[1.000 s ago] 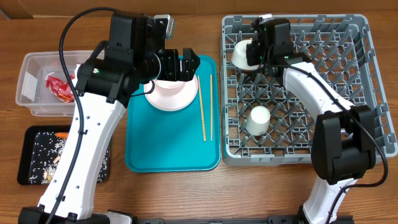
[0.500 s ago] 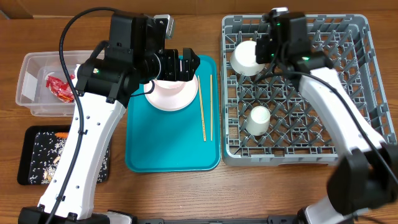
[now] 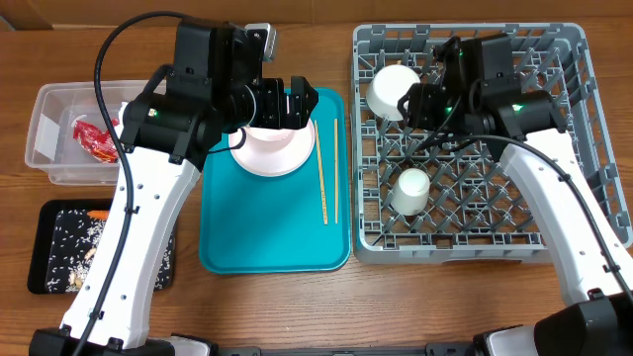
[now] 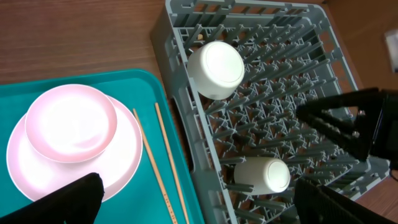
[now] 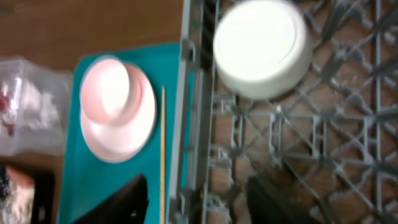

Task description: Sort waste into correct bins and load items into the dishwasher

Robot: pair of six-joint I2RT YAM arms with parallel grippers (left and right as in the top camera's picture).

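Observation:
A pale pink plate (image 3: 272,156) lies on the teal serving tray with an upright pale bowl (image 4: 70,123) on it. Two wooden chopsticks (image 3: 327,173) lie beside it. My left gripper (image 3: 297,104) hangs open and empty above the plate's far edge. In the grey dish rack (image 3: 574,213), a white bowl (image 3: 393,89) sits upturned at the far left corner. A white cup (image 3: 409,190) lies on its side nearer the front. My right gripper (image 3: 413,105) is open and empty just right of the bowl. The bowl (image 5: 261,46) also shows in the right wrist view, which is blurred.
The teal serving tray (image 3: 272,242) sits mid-table, left of the rack. A clear tub (image 3: 59,148) at the left holds a red wrapper (image 3: 94,138) and crumpled paper. A black tray (image 3: 59,267) in front holds a carrot (image 3: 97,213) and beige scraps.
My right gripper has let go of the white bowl and drawn back to the right over the rack. The bowl stays in the far left corner. The left arm has not moved.

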